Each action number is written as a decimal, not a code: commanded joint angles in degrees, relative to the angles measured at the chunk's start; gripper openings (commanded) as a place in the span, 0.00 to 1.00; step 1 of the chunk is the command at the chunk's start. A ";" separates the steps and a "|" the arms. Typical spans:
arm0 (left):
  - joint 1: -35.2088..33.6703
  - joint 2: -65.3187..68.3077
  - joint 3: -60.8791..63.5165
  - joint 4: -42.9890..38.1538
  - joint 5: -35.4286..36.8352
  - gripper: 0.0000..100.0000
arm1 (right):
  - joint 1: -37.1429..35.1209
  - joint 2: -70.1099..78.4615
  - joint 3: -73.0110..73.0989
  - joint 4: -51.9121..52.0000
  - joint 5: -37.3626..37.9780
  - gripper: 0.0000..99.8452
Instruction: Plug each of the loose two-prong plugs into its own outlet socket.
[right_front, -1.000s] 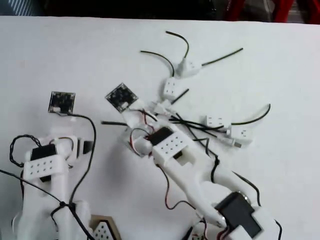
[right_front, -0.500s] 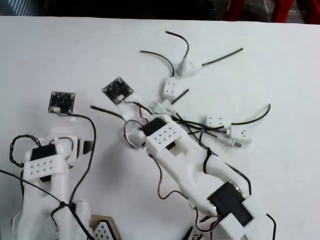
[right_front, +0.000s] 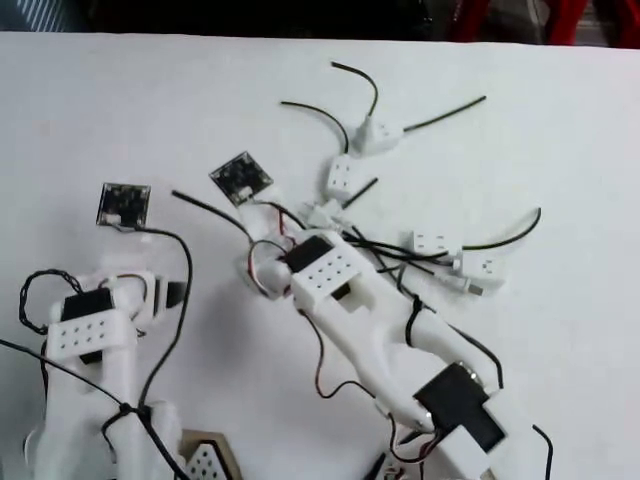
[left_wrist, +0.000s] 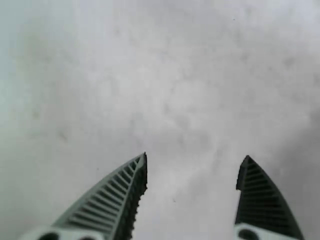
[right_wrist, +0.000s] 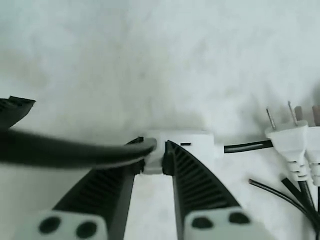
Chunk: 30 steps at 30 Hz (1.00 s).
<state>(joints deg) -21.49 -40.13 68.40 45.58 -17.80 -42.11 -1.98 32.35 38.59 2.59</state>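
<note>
So the right gripper was squeezed narrow on a white corded piece, pinching it from both sides. I honestly couldn't tell if that piece was a plug or a socket. Its black cord ran off toward the upper left of the high view, and the piece itself sat just left of center there, right at the tip of the arm coming up from the lower right. Near it in the right wrist view lay a loose white two-prong plug, prongs bare, not touching the held piece. The outlet sockets were scattered from upper center over to the right of the high view, each with its own black lead, with a tangle of cords between them and the arm. The left gripper was spread wide with nothing between its fingers, hanging over bare white table at the lower left of the high view, well apart from all the plugs and sockets.
</note>
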 joint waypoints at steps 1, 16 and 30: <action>-0.31 -1.63 0.00 -1.14 0.26 0.29 | 0.48 -2.24 2.81 -2.68 -0.35 0.02; -0.31 -1.63 0.09 -1.23 0.26 0.29 | 0.57 -17.80 13.01 -9.98 -0.26 0.02; -0.31 -1.63 0.09 -1.23 0.26 0.29 | 0.57 -12.35 15.56 -13.58 -0.26 0.02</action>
<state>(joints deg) -21.49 -40.13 68.40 45.41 -17.80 -42.02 -14.02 48.26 25.67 2.68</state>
